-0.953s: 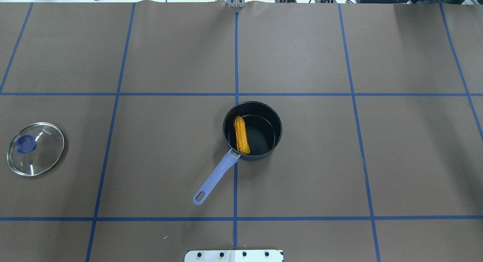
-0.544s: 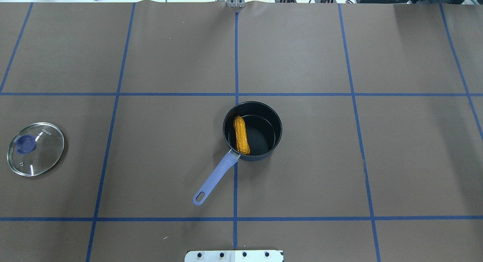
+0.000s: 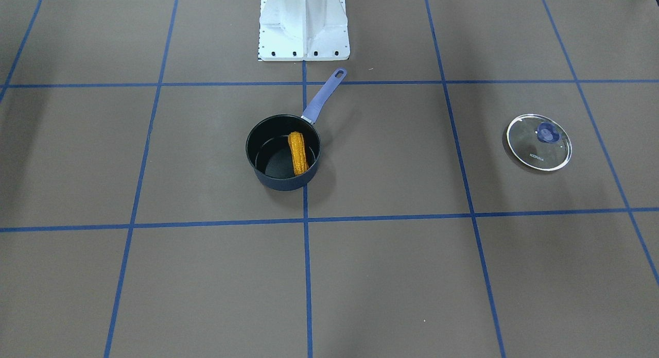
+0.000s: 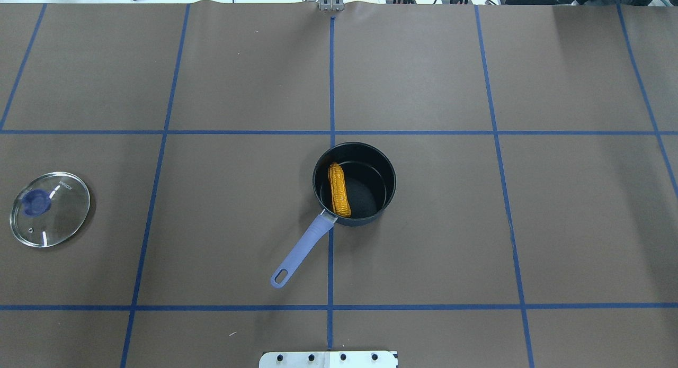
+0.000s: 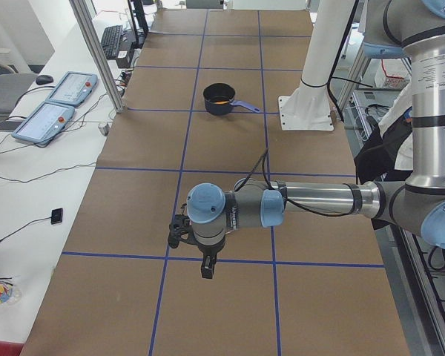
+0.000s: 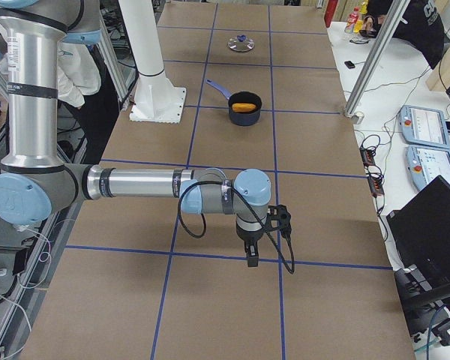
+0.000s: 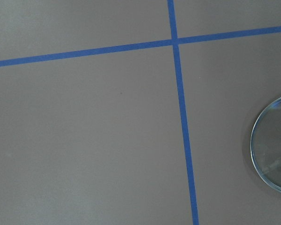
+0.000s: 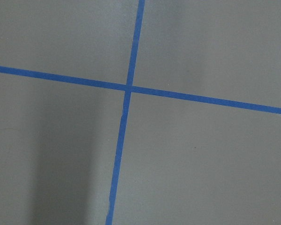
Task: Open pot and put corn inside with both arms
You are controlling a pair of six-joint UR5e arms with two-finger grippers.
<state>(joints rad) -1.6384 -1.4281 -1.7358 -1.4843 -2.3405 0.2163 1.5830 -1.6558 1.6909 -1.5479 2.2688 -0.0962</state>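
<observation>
The dark pot point(image 4: 391, 172) stands open at the table's middle, its lilac handle point(image 4: 299, 254) pointing toward the robot. The orange-yellow corn point(image 4: 339, 189) lies inside it along the handle side; it also shows in the front view point(image 3: 297, 153) within the pot point(image 3: 282, 183). The glass lid point(image 4: 50, 209) with a blue knob lies flat far to the left. The left gripper point(image 5: 206, 268) shows only in the left side view, the right gripper point(image 6: 251, 259) only in the right side view; both hang over bare table, far from the pot. I cannot tell whether they are open or shut.
The white base pedestal point(image 3: 304, 23) stands at the robot's edge behind the pot handle. Blue tape lines grid the brown table cover. The lid's rim point(image 7: 254, 145) shows at the right edge of the left wrist view. Teach pendants point(image 5: 52, 111) and cables lie beyond the far edge.
</observation>
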